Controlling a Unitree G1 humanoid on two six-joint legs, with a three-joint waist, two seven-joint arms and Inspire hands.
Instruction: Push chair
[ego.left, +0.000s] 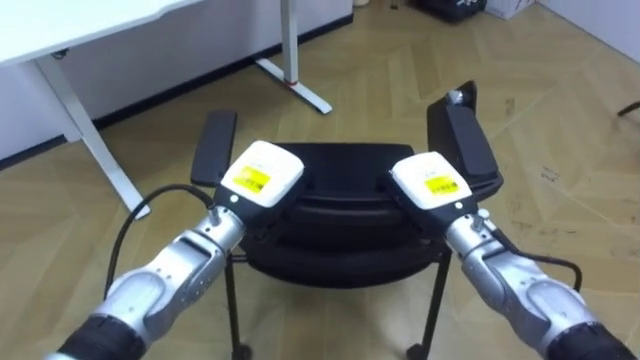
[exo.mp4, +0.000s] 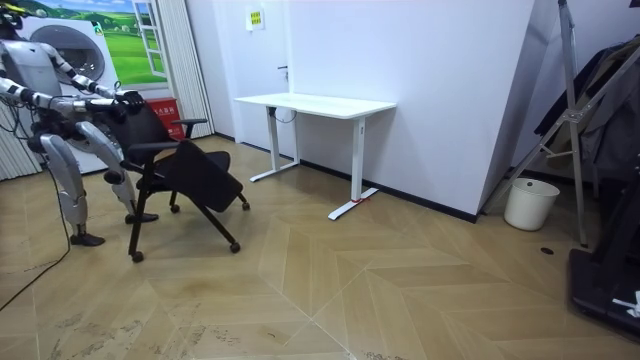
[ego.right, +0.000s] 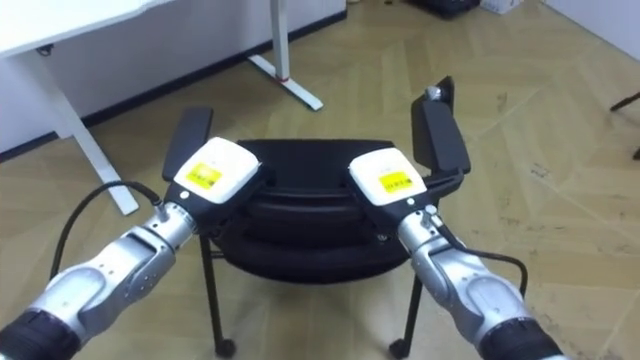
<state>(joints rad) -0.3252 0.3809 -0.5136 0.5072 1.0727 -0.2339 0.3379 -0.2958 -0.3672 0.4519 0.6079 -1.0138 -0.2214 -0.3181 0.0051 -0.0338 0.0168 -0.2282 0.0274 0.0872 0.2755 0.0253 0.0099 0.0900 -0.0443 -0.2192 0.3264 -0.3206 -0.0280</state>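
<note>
The black chair (ego.left: 340, 235) stands on its castors on the wooden parquet floor (exo.mp4: 400, 290), right in front of the robot and a little way short of the white bench (exo.mp4: 315, 104). From the head camera you look down over the top of its backrest. The two armrests stick out on either side, the left one (ego.left: 214, 147) flat and the right one (ego.left: 466, 138) angled a bit. In the room view the chair's folded-down writing tablet slopes down toward the room view's right.

Both hands sit on the backrest's top edge. The left hand (ego.left: 262, 172) is at the left corner and the right hand (ego.left: 430, 180) at the right corner, palms down, with a clear stretch of backrest between them. Only the white backs show, and the fingers go over the far side of the backrest, so I honestly can't tell if they're curled round it or just lying straight against it.

Label-wise, each hand has a yellow sticker on its back with dark print, way too small to read. There's also a small yellow sign (exo.mp4: 255, 17) high on the wall above the bench, and it's unreadable too.

The robot stands at the room view's left, behind the chair, with both arms stretched forward to it. A green landscape poster (exo.mp4: 120, 40) hangs behind it.

One container is a white bucket (exo.mp4: 530, 203) by the wall at the room view's right, well apart from the chair, and I can't see what's in it.
</note>
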